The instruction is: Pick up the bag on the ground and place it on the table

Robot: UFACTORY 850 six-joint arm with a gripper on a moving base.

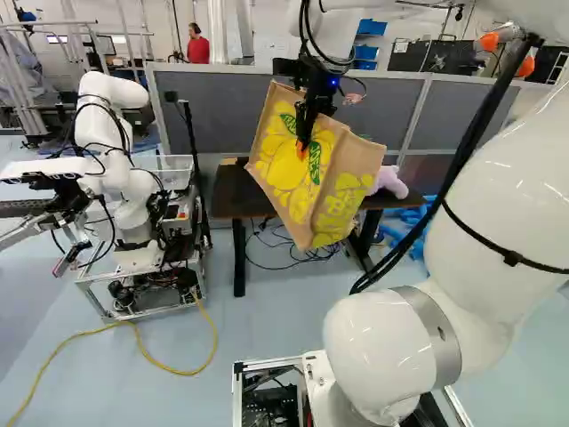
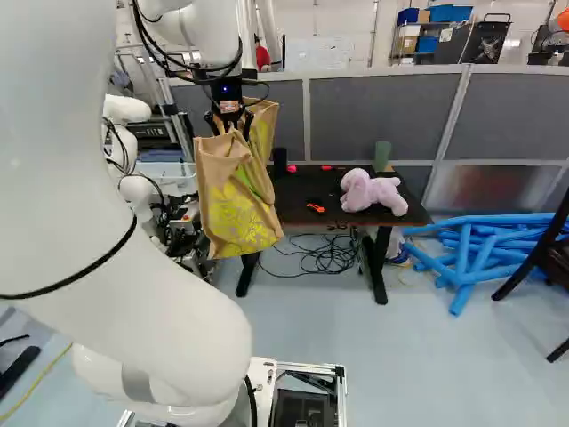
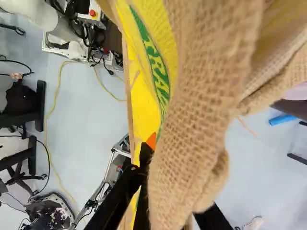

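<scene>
The jute bag (image 1: 298, 182) with a yellow and green print hangs tilted in the air from my gripper (image 1: 304, 140). In the right base view the bag (image 2: 233, 200) hangs in front of the left end of the dark table (image 2: 298, 191); its lower part hangs below the tabletop's level. Seen from the wrist, my gripper (image 3: 168, 163) is shut on the bag's fabric (image 3: 196, 96), which covers one finger in large part; an orange pad (image 3: 151, 141) shows against the printed side.
A pink plush toy (image 2: 373, 191), a small orange item (image 2: 315, 207) and a dark cylinder (image 2: 280, 160) are on the table. Cables (image 2: 329, 256) lie beneath it. Blue tubes (image 2: 471, 249) lie to its right. Another robot (image 1: 120, 160) stands left, with a yellow cable (image 1: 142, 351) on the floor.
</scene>
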